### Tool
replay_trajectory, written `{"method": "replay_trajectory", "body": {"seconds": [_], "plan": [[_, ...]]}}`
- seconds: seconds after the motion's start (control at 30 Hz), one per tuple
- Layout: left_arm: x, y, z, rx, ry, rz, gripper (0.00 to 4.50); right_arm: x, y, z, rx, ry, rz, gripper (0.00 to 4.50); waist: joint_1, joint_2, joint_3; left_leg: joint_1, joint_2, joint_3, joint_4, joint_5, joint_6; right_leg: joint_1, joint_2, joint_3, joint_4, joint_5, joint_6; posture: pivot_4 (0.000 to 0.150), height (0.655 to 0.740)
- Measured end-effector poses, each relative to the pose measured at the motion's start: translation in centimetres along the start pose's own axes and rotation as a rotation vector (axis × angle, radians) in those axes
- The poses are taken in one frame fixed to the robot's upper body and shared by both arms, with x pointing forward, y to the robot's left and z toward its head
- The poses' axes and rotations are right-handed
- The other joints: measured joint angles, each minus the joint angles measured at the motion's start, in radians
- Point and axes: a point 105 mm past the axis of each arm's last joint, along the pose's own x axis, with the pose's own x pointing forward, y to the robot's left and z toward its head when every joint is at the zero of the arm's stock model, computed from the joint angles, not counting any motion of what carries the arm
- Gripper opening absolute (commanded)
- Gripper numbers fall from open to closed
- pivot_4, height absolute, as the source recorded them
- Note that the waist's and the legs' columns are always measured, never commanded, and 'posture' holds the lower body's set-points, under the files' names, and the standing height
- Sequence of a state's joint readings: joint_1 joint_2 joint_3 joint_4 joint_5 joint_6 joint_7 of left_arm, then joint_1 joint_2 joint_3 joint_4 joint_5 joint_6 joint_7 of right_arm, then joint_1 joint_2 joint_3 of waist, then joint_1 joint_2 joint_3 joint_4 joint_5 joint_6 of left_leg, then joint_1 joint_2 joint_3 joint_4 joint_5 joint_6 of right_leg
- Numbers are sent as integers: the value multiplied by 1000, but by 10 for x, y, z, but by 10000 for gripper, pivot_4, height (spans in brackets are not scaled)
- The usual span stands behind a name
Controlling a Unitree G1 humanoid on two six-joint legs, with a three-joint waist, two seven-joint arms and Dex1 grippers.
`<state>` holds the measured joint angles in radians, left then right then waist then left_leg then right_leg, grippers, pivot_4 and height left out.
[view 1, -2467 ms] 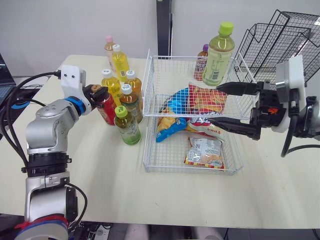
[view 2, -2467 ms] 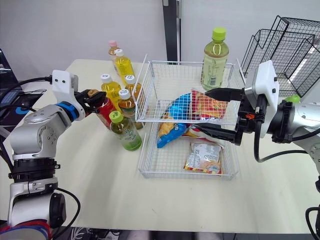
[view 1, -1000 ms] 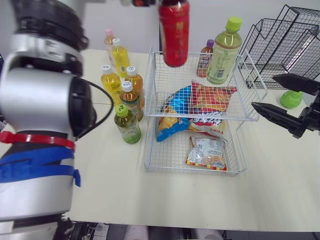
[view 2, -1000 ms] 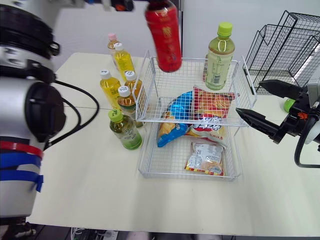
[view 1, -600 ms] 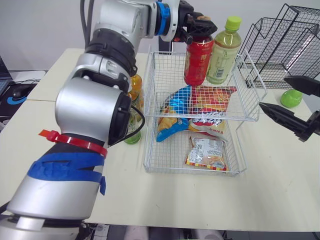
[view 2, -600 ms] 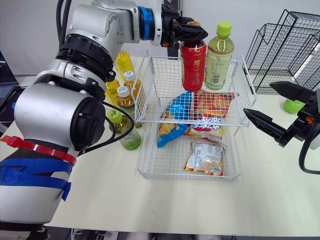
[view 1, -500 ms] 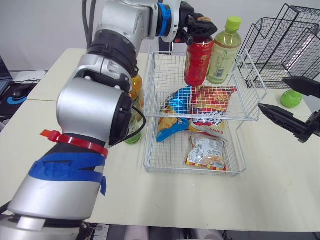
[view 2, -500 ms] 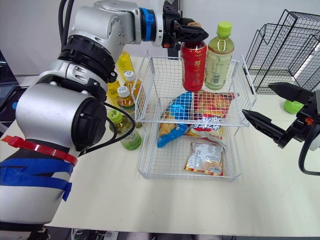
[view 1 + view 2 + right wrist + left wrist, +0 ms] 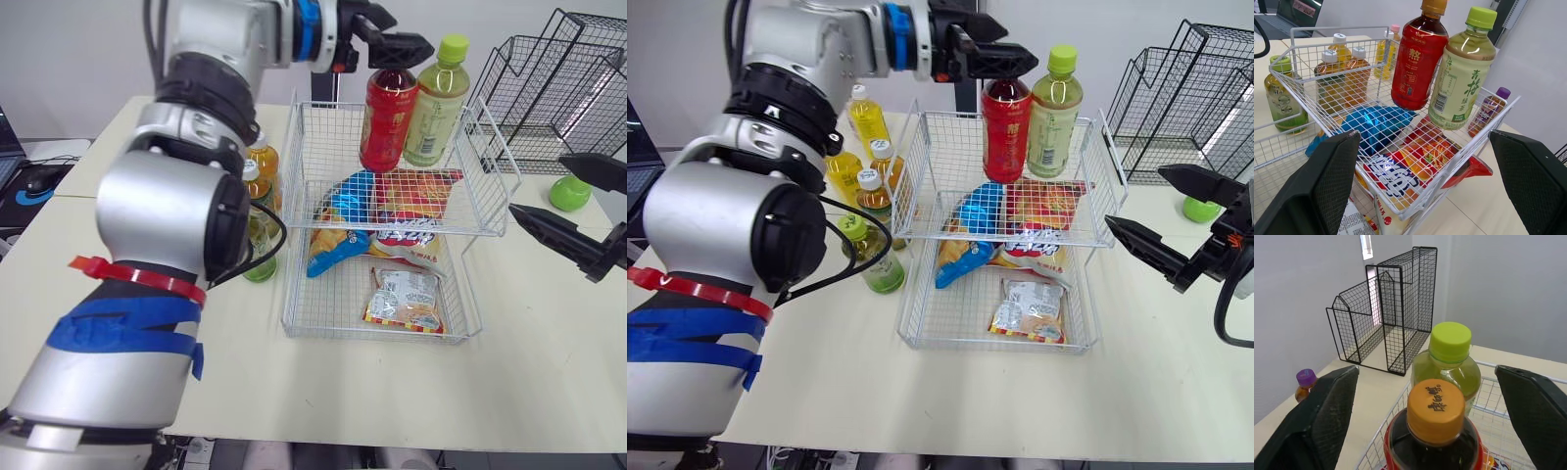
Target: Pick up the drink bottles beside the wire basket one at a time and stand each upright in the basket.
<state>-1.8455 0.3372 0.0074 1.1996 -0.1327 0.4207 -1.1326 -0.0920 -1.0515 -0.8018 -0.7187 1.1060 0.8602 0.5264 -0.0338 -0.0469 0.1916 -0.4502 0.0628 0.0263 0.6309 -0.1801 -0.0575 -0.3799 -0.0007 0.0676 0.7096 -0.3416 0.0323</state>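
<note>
— Two bottles are seen standing in the upper tier of the wire basket (image 9: 300, 157) from the head views: a red bottle (image 9: 380, 117) and, touching or just beside it, a green tea bottle (image 9: 433, 103). The left gripper (image 9: 402, 39) is held over the red one with its fingers apart, so nothing is gripped.

— And the right gripper (image 9: 536, 184)?

— It is held wide open and empty beside the basket, well apart from both bottles. Several loose bottles (image 9: 872, 257) are left on the table (image 9: 921, 392) on the basket's other side.

— What is shown from the left wrist?

— The orange cap (image 9: 1436, 409) is framed between the two black fingers (image 9: 1327, 421), with clear air on each side. If the gripper is drawn back sideways rather than lifted, the cap could be clipped and the bottle tipped.

— Is that likely?

— From the right wrist the red bottle is seen standing upright like its neighbour, its base set on wire mesh by the snack bags (image 9: 1400, 161). Footing there is judged uneven; a nudge could send it against the green tea bottle and both could be toppled.
</note>
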Motion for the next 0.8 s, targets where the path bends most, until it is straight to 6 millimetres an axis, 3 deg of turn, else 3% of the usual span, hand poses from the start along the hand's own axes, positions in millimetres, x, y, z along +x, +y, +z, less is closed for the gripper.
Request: {"method": "replay_trajectory", "body": {"seconds": [0.2,0.37,0.67,0.8], "plan": [[-37,7,19,52,-14,13,44830,3,-1,0,3,-1,19,45000,1,0,0,0,0,0,1,0,0,0,0,0,2,0,0,1500,7400],[-75,15,9,48,8,60,44830,8,-1,3,-6,-16,54,45000,-5,1,-1,1,1,-1,2,0,0,0,1,0,4,0,0,1500,7400],[-177,30,-26,84,48,343,44830,31,10,16,-19,-79,228,45000,-15,2,-1,1,2,-3,10,0,0,1,1,-1,7,0,0,1500,7400],[-215,31,-57,73,87,486,44830,45,23,24,-31,-118,336,45000,-16,3,-1,1,3,-6,14,0,1,4,0,-4,8,0,0,1500,7400]]}}
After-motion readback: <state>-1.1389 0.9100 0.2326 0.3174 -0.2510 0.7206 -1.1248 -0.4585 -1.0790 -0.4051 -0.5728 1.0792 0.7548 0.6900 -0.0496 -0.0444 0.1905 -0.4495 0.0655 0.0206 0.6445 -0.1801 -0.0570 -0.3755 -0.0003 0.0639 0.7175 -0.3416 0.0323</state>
